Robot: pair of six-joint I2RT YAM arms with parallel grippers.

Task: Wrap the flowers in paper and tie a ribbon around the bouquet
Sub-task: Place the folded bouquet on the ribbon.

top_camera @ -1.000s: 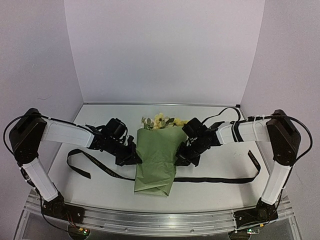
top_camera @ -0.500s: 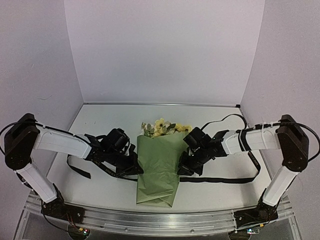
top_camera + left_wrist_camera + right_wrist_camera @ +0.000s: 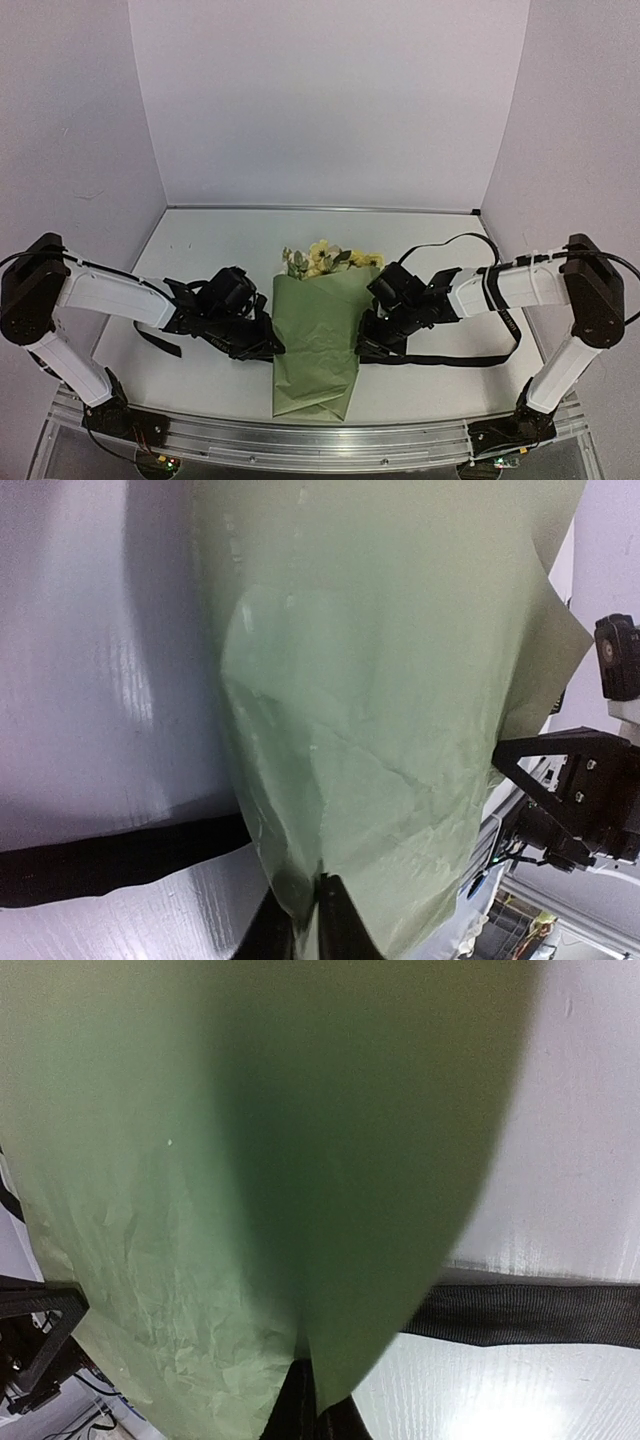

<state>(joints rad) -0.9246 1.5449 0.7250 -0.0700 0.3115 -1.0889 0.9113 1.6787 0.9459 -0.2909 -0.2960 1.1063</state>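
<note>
The bouquet lies along the middle of the table: the olive-green paper (image 3: 315,340) forms a cone, with the pale yellow flowers (image 3: 325,257) showing at its far, wide end. My left gripper (image 3: 270,345) is shut on the cone's left edge, and the left wrist view shows the paper (image 3: 380,680) pinched between its jaws (image 3: 312,915). My right gripper (image 3: 363,345) is shut on the right edge, with the paper (image 3: 200,1160) nipped between its jaws (image 3: 318,1410). The black ribbon (image 3: 450,361) lies flat on the table and passes under the cone, showing on both sides (image 3: 100,865) (image 3: 530,1315).
White walls close in the back and both sides. A metal rail (image 3: 320,440) runs along the near edge, just below the cone's tip. The right arm's black cable (image 3: 450,240) loops above its forearm. Parts of the right arm (image 3: 580,790) show past the paper in the left wrist view.
Both arms have drawn back toward the near edge with the bouquet held between them. The cone has slid nearer, and the ribbon now crosses under it farther from its tip.
</note>
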